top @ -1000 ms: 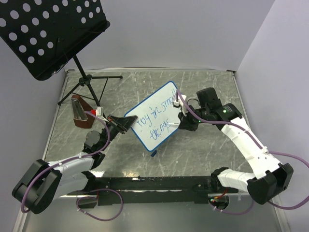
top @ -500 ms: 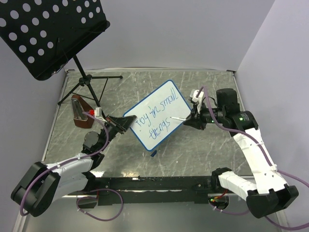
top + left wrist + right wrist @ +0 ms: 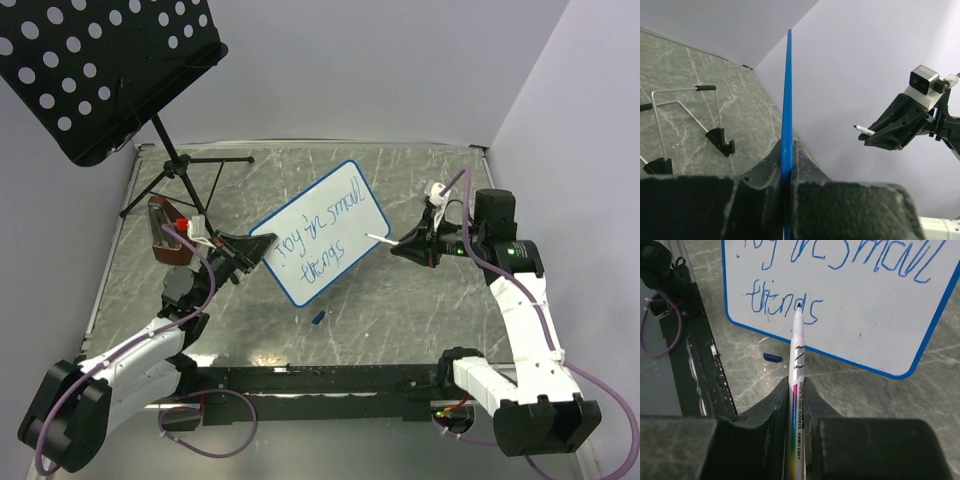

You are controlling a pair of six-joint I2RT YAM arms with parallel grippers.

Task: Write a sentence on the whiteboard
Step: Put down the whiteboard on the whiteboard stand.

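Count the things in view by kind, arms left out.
whiteboard: 1
marker: 1
music stand: 1
brown block: 1
small blue piece: 1
Total: 5

The whiteboard [image 3: 875, 325] is cut off at the top of the right wrist view, and so is the sentence [image 3: 780, 304]
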